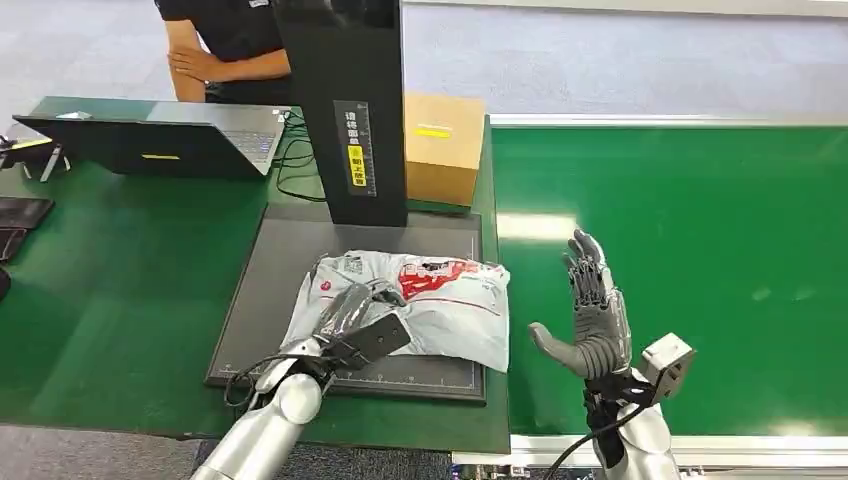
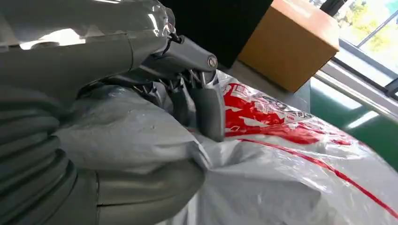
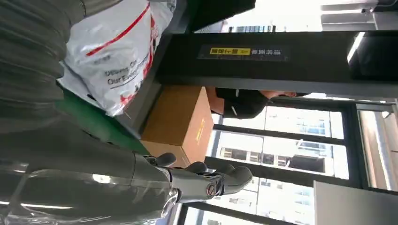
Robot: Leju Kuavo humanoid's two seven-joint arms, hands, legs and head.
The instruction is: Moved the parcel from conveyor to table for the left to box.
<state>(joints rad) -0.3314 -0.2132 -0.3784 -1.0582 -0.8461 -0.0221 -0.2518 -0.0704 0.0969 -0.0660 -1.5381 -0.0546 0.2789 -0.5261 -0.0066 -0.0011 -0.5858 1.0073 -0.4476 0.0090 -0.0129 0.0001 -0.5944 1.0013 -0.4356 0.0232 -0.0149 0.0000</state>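
We see the parcel [image 1: 420, 305] lying on the dark mat [image 1: 270, 290] near the bench's [image 1: 120, 290] right edge, in front of the black column [image 1: 345, 100]. Our left hand [image 1: 355, 315] rests on its left part, fingers [image 2: 206, 110] pressing into the wrinkled plastic. Our right hand [image 1: 590, 315] is raised over the conveyor [image 1: 700, 250], spread and holding nothing. A box [image 1: 442, 148] stands behind the column.

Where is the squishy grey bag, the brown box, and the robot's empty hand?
Parcel [image 1: 440, 305]: head view, on its grey and red top face.
Cardboard box [image 1: 443, 150]: head view, on its front side.
Right hand [image 1: 590, 320]: head view, on the palm, fingers spread.
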